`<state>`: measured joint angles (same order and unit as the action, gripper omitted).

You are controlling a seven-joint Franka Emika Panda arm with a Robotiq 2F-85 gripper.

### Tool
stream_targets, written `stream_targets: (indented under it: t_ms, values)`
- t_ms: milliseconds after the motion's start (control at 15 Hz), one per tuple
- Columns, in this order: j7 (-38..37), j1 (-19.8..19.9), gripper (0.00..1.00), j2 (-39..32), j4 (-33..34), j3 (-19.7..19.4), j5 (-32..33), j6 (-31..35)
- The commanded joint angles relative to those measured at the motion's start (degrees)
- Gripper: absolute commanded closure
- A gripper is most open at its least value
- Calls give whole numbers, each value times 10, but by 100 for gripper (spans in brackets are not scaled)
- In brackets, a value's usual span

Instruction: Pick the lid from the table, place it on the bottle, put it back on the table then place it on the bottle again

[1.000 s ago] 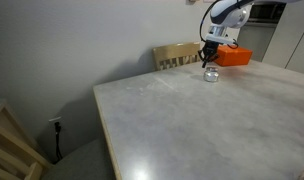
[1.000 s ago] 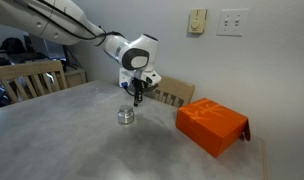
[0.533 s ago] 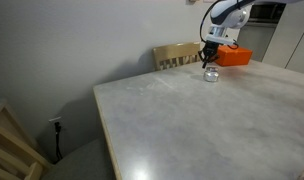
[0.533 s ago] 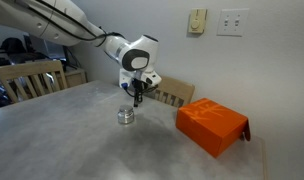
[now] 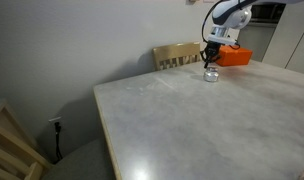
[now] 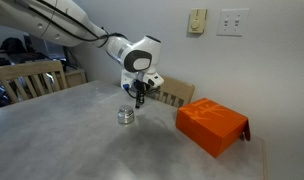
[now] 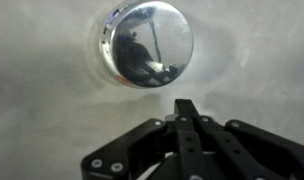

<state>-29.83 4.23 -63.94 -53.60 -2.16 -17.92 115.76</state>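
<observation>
The empty, fully closed end effector (image 6: 138, 99) is hovering just above and beside the flat silvery lid (image 7: 147, 42) capping the squat clear-glass bottle (image 6: 126, 117).

The large pale grey marbled tabletop (image 5: 192, 125) is seen in an exterior view from well back beyond its near left corner, with the small squat clear glass bottle (image 5: 211, 74) far right. In an exterior view it is seen low and near, the flat orange box (image 6: 212, 126) right of the bottle (image 6: 126, 117); table, bottle and box are shared by both exterior views. In the wrist view the bottle (image 7: 100, 52) is looked straight down upon from close above, past the black gripper (image 7: 187, 105).
</observation>
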Motion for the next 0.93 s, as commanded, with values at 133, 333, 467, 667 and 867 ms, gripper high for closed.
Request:
stream_targets:
  t_ms: [133, 333, 467, 667, 867]
  values:
    - [-5, 3, 100, 2, -18, 4, -9, 15]
    - [-12, 3, 100, 3, -23, 8, -5, 4]
    - [-19, 2, 100, 7, -28, 5, -3, -8]
    - [-33, 0, 100, 12, -33, 0, 2, -15]
    - [-43, 1, 100, 14, -32, -1, 5, -21]
